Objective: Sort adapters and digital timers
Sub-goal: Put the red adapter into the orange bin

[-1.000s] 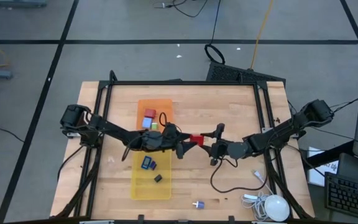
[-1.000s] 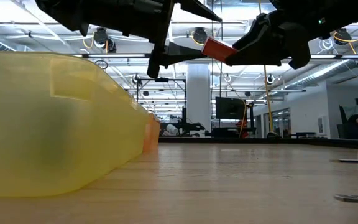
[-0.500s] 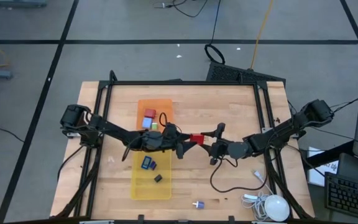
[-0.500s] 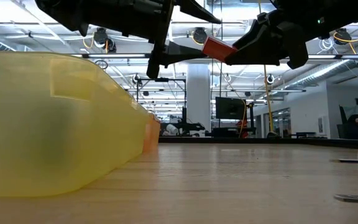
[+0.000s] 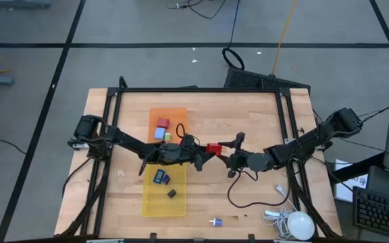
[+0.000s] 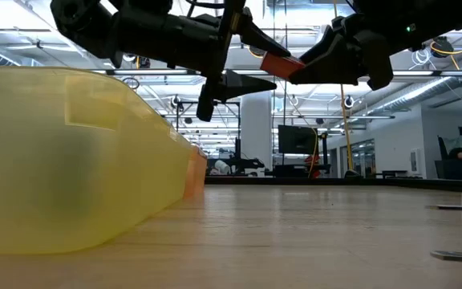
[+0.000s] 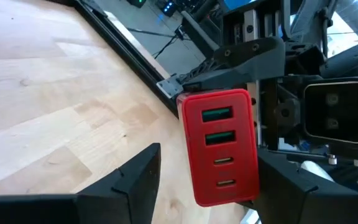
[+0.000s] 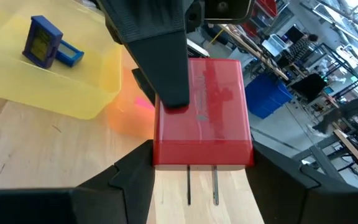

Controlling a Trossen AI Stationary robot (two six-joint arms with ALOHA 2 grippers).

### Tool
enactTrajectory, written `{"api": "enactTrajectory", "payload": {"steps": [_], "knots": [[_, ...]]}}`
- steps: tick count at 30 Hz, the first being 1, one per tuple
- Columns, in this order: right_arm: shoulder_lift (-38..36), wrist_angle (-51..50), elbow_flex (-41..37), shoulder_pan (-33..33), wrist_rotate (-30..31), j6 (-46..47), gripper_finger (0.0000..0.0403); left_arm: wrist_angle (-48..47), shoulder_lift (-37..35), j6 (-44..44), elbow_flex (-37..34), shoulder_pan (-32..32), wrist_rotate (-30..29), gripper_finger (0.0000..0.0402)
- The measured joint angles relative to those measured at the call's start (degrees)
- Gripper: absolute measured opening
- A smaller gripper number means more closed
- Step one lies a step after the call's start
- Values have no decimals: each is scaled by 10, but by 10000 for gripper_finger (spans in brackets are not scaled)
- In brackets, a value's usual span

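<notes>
Handover in mid-air over the middle of the table (image 5: pixel 248 115). Left gripper (image 5: pixel 206 157) has pushed a little farther right than a second ago and its fingers have narrowed; they now bracket the red adapter (image 5: pixel 213 150), one finger (image 8: pixel 160 56) lying across its broad face, the other below it in the low view. Whether both fingers actually press on it cannot be told, and the left wrist view shows a gap only on the left side of the block. The left arm's shoulder end has also shifted slightly right along the frame.

To the left of the meeting point lie the trays: the orange tray (image 5: pixel 175 113) farther back with red, light blue and green adapters in it, and the yellow tray (image 5: pixel 151 202) nearer, holding a dark blue timer (image 5: pixel 161 177) and a small black timer (image 5: pixel 171 193).

The red adapter hangs where it did before, clear of the wood, tilted in the low view. Right gripper (image 5: pixel 224 158) has not moved and keeps its grip on the prong end, jaws partly apart around the block.

Near the front edge rests a white-purple adapter (image 5: pixel 215 222); at the near right corner sits a white round device (image 5: pixel 300 225) with its cable.
</notes>
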Motion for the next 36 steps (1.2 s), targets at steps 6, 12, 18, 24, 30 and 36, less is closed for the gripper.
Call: {"api": "enactTrajectory", "payload": {"steps": [6, 12, 18, 24, 30, 36], "knots": [[0, 0, 0, 1, -6, 1, 210, 10, -9, 20, 0, 7, 14, 200], [0, -4, 0, 1, -7, 2, 210, 20, -8, 16, 0, 15, 52, 187], [0, -4, 1, 1, -7, 3, 210, 21, -8, 15, 0, 16, 71, 174], [0, -6, 1, 1, -6, 3, 210, 21, -8, 11, 0, 16, 70, 157], [0, -6, 1, 1, -6, 5, 210, 19, -8, 15, 0, 16, 71, 166], [0, -6, 1, 1, -6, 9, 210, 18, -8, 28, 0, 15, 70, 158]]}}
